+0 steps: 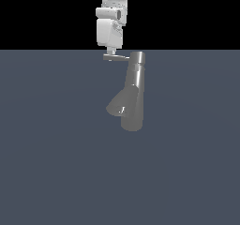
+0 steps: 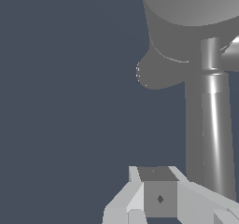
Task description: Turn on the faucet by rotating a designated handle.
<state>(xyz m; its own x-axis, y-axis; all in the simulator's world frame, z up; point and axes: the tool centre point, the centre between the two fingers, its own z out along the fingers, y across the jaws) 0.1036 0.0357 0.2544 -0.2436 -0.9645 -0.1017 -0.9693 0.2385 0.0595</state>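
Observation:
The grey metal faucet (image 1: 135, 95) stands as a tall column on the dark floor. Its wide conical spout (image 1: 120, 105) branches off low, toward the exterior view's left. The thin handle (image 1: 117, 57) sticks out sideways from the top cap, also toward that left. My gripper (image 1: 111, 51) hangs straight down with its fingertips at the handle's outer end, and looks shut with nothing between the fingers. In the wrist view the handle (image 2: 215, 125) runs as a bright rod right beside my closed fingers (image 2: 156, 174), with the faucet body (image 2: 186, 13) beyond.
A flat dark blue-grey floor (image 1: 56, 163) surrounds the faucet. Nothing else stands on it in either view.

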